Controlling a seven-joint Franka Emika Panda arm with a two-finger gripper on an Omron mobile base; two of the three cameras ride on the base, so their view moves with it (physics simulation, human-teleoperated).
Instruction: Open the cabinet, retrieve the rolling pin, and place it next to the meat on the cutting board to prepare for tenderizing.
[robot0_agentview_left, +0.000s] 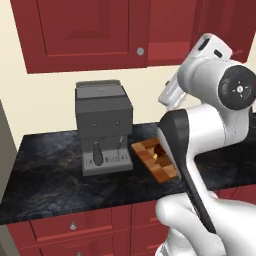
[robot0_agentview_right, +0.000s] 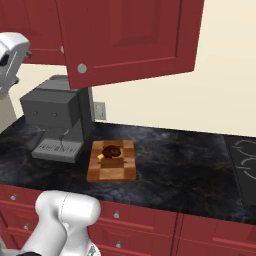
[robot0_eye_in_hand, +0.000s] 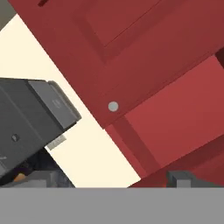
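We see the cabinet high on the wall, dark red, with its right door swung out toward us over the counter; in the right base view that door's lower edge hangs above the cutting board and its round silver knob sits at the lower left corner. The left door stands flat and closed, its own knob near its lower right corner in the left base view. In the hand view we look at that closed door's knob up close, with the brighter red of the opened side just beside it. We cannot make out the rolling pin anywhere.

Below, the dark marbled counter runs wide, with plenty of bare room to the right of the board, up to the stovetop edge at far right. The grey coffee machine stands at the back left, its base just beside the cutting board, not touching as far as we can tell. The board lies near the counter's front edge, and the meat rests on its far half, leaving the near half bare.

The gripper is raised before the cabinet doors, its fingertips spread wide apart and holding nothing.
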